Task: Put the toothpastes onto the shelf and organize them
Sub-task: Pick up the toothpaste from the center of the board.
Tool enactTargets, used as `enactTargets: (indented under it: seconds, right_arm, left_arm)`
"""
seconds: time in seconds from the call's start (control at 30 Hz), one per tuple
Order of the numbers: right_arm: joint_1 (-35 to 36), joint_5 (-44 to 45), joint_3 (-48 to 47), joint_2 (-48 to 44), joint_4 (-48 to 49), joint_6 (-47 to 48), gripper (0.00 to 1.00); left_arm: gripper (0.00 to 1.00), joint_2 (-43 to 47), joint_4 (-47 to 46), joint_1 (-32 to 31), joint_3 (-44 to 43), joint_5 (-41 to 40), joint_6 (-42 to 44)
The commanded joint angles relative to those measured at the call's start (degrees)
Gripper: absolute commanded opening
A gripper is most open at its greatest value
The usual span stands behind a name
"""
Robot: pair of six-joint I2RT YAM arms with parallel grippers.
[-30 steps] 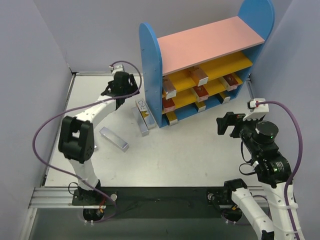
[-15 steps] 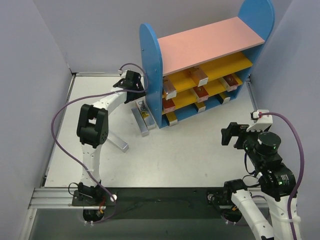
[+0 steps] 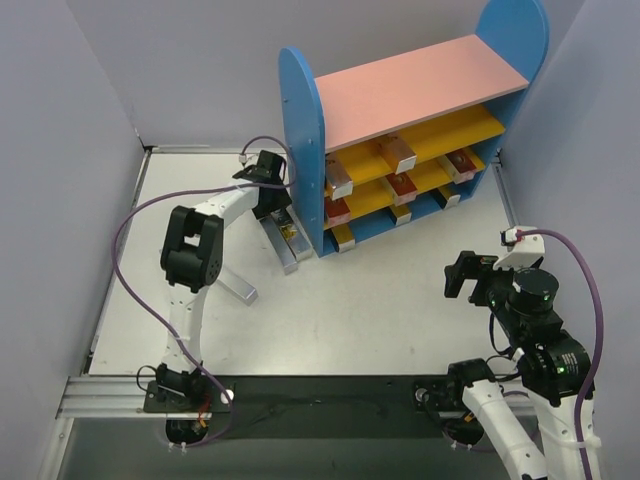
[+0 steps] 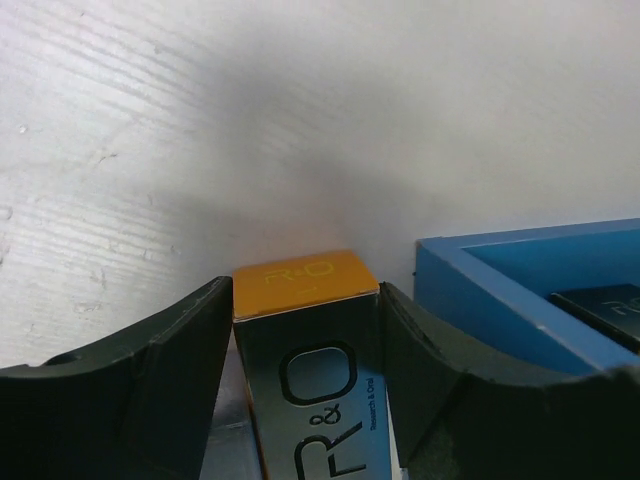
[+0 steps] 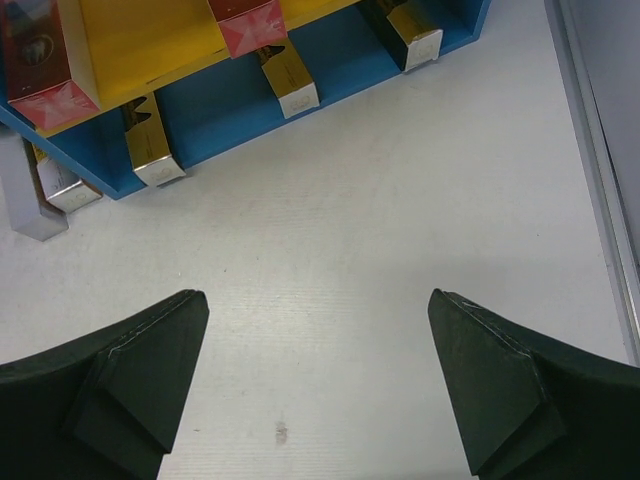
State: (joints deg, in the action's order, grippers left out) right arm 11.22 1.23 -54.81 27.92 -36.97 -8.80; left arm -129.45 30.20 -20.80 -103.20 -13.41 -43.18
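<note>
The shelf [image 3: 303, 130] stands at the back right, with several red and silver toothpastes on its yellow boards and blue base [image 5: 230, 90]. Beside its left panel, my left gripper [image 3: 272, 200] is closing on a dark toothpaste box with a yellow end [image 4: 305, 283], fingers at both its sides. The shelf's blue base edge [image 4: 500, 280] shows just right of that box. A silver toothpaste [image 3: 281, 243] lies alongside it. Another silver toothpaste [image 3: 228, 278] lies farther left on the table. My right gripper [image 3: 462, 275] hangs open over bare table [image 5: 318, 300], apart from the shelf.
Grey walls close in the table on the left, back and right. A metal rail [image 5: 600, 180] runs along the table's right edge. The left arm's purple cable [image 3: 130, 225] loops over the left side of the table.
The left arm has swung right and down to the shelf's left panel, and its jaws have narrowed onto the yellow-ended box. The right gripper has drifted slightly toward the near edge.
</note>
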Motion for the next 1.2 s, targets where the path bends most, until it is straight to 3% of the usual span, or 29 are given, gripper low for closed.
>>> enactTargets:
  seconds: [0.0,0.4,0.6,1.17]
  right_arm:
    - [-0.3,1.1,0.3,0.2,0.2,-0.7,1.00]
    - [-0.2,-3.2,1.4,0.9,1.7,-1.1,1.00]
    - [-0.2,-9.8,5.0,-0.3,4.9,-3.6,0.99]
    - [4.1,-25.1,20.3,-2.0,26.6,-17.5,0.99]
  left_arm:
    - [0.65,5.0,3.0,-0.6,5.3,-2.7,-0.4]
    - [0.44,20.1,3.6,0.2,22.7,-5.0,-1.7]
    - [0.38,24.3,5.5,-0.3,22.5,-3.1,-6.6]
    - [0.35,40.8,5.1,-6.4,27.6,0.5,-16.5]
